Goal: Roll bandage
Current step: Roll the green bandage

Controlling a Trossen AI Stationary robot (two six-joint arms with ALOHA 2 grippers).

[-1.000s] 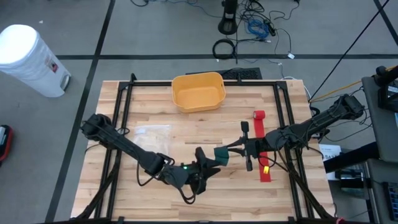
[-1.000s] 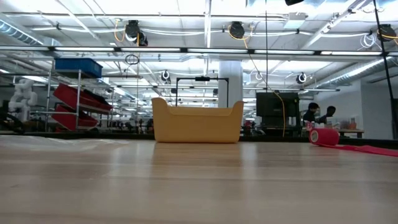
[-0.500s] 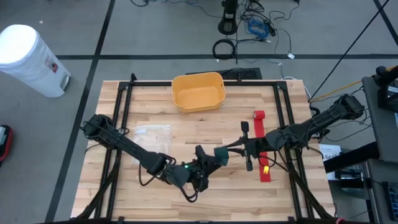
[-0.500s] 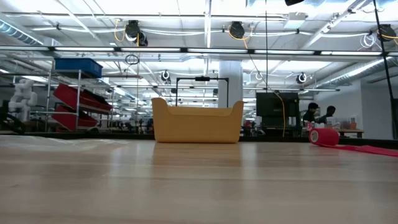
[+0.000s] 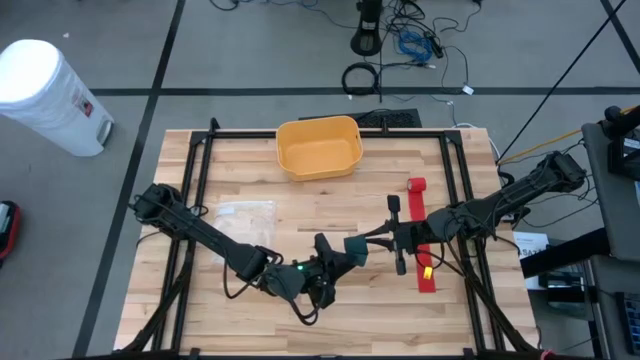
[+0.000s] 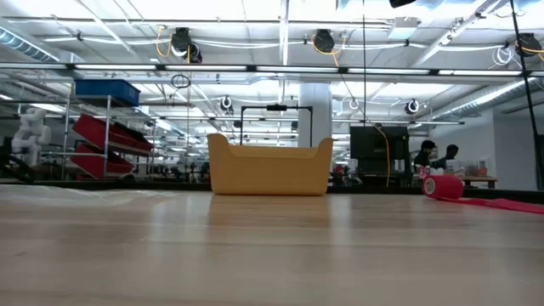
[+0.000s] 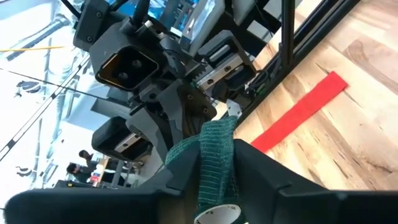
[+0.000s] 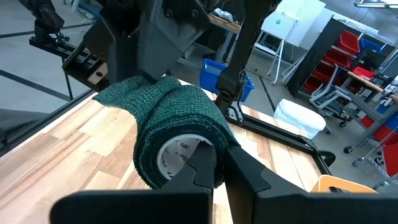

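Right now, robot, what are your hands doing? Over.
Both grippers meet mid-table on the green bandage roll. Right gripper shut on it. Left gripper closing. Nothing blocking.

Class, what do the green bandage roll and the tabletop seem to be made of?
Dark green bandage roll: open-weave, matte fabric, probably elastic gauze, judging by its mesh; white core, perhaps cardboard. Pale wooden tabletop: joined planks with visible grain, smooth finish.

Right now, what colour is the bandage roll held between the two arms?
Dark green, with an open mesh weave; the bandage roll shows best in the right wrist view.
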